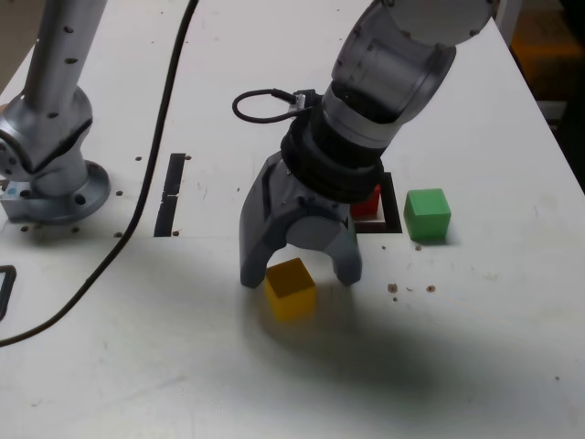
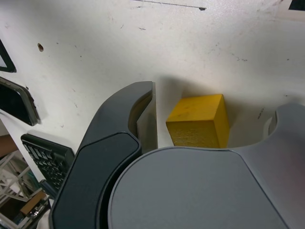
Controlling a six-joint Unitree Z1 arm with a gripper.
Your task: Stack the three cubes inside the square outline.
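Gripper (image 1: pixel 303 280) wide open around the yellow cube (image 1: pixel 291 290); cube sits skewed to it, no long axis.

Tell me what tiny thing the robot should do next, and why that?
I think the jaws should come down a little more around the yellow cube, then squeeze. They look wide open, with the cube between them and white table showing on both sides of it, so it doesn't seem held yet.

Soft shadow below pincer (image 1: pixel 302 274); pale glare on tabletop (image 1: pixel 484 311).
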